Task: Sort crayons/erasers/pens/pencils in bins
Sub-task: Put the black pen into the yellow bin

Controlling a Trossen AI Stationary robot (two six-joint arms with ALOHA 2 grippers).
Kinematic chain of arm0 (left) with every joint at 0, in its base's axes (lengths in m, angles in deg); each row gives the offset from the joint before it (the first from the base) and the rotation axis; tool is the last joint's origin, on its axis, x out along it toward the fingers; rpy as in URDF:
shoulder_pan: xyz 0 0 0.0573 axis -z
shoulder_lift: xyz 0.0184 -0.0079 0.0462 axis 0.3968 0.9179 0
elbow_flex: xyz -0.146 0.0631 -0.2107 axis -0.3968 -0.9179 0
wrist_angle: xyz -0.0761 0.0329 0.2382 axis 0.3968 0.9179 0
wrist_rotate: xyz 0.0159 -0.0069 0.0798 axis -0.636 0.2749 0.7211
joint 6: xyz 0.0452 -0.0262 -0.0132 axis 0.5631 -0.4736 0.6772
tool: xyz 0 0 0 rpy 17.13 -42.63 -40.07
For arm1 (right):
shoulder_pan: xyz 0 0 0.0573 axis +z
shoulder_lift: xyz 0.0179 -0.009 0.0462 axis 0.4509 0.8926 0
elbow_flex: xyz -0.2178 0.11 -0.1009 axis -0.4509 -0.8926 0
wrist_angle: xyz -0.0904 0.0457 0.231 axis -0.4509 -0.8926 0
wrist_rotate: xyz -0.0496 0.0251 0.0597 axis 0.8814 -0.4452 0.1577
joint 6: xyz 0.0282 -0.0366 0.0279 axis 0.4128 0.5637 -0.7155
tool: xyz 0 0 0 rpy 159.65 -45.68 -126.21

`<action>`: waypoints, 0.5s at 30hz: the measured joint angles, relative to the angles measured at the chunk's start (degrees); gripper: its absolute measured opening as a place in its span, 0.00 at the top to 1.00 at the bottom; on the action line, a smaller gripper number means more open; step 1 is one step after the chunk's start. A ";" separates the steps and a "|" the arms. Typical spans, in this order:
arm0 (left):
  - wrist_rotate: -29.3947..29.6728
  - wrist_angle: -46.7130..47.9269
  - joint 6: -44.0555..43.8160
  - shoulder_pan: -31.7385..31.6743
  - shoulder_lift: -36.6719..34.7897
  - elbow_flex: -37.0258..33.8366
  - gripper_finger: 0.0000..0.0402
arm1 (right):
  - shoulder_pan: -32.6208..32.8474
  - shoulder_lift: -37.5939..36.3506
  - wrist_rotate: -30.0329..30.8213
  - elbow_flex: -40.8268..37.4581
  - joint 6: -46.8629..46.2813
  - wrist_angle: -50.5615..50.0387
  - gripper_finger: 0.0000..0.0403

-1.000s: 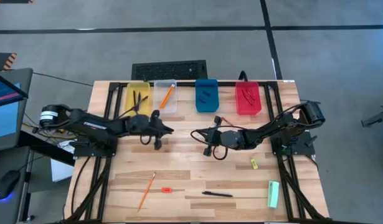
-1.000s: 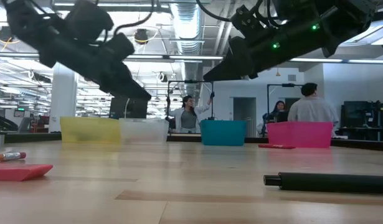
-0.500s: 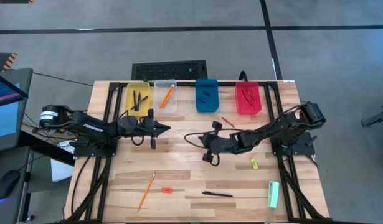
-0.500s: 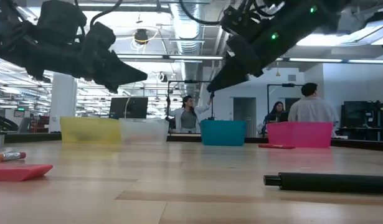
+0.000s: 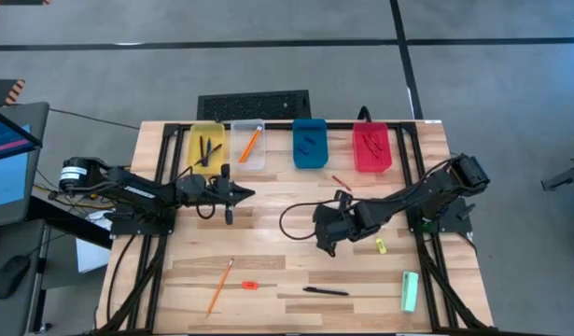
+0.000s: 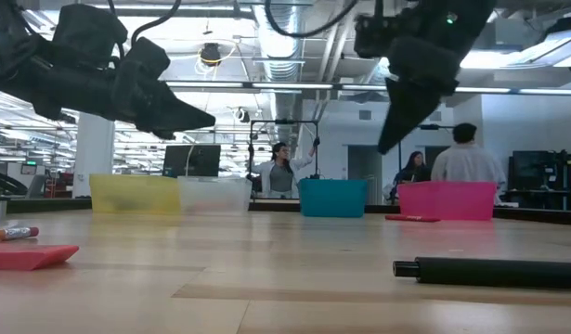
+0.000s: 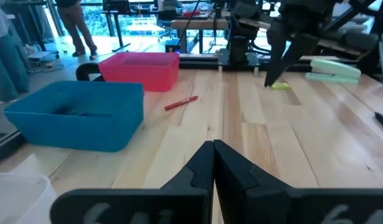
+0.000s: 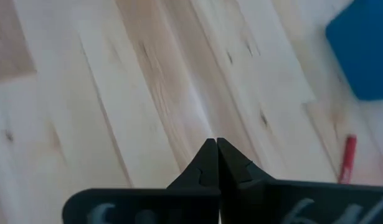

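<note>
Your right gripper (image 5: 325, 245) has swung back from the bins toward the table's near half, jaws pressed together and empty, while the left gripper (image 5: 245, 194), also closed, hovers. A slim black pen (image 5: 326, 291) lies well nearward of that right claw; descending straight down would not touch it.

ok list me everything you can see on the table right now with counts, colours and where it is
Bins: four along the far edge, left to right yellow bin, clear bin, blue bin, red bin.
Pens: dark ones in the yellow bin; one black pen at the near edge.
Pencils: one orange in the clear bin; one orange pencil near left.
Crayons: red ones in the red bin; one red crayon just in front of it.
Erasers: red-orange eraser near left; yellow eraser right.
Pale green bar: one, near right.
Left tool: shut, empty, above the table's left half.
Right tool: shut, empty, above centre.
</note>
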 joint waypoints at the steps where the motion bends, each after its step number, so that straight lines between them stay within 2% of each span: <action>1: -0.05 0.00 -0.28 0.00 -0.01 0.00 1.00 | -0.03 0.00 -0.09 -0.06 -0.32 -0.78 0.99; 10: -0.13 1.55 -0.39 0.81 0.01 0.01 1.00 | -1.39 0.00 -4.73 -6.29 -1.15 13.22 1.00; 15: -0.11 1.46 -0.39 0.83 0.01 -0.01 1.00 | 0.51 0.00 -7.52 -7.06 -2.24 18.50 1.00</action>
